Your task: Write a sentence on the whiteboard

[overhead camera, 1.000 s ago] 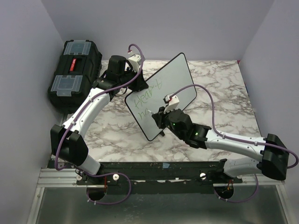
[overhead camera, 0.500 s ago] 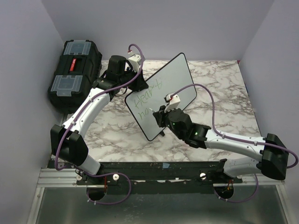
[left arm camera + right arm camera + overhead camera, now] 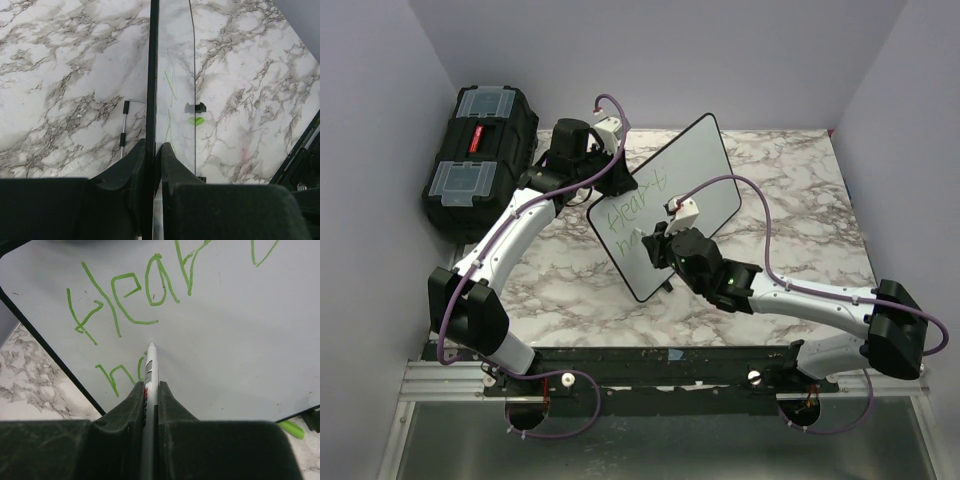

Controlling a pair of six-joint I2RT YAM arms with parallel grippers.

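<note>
The whiteboard (image 3: 695, 165) stands tilted on its edge on the marble table, and my left gripper (image 3: 611, 180) is shut on its upper left edge. In the left wrist view the board's black edge (image 3: 152, 75) runs straight up from between the fingers of the left gripper (image 3: 154, 147). The sentence (image 3: 135, 295) is in green: a first line reading "Heart" and a second line begun with "h" (image 3: 112, 376) and a further stroke. My right gripper (image 3: 150, 385) is shut on a white marker (image 3: 150, 367), whose tip is at the board (image 3: 240, 340) just under the first line.
A black toolbox (image 3: 480, 155) with clear lid compartments sits at the back left by the wall. A green marker cap (image 3: 292, 429) lies on the table under the board's lower edge. Purple walls close in the left, back and right sides.
My right gripper has shifted a little up and to the left along the board with the marker. The left arm and the board have stayed still.
</note>
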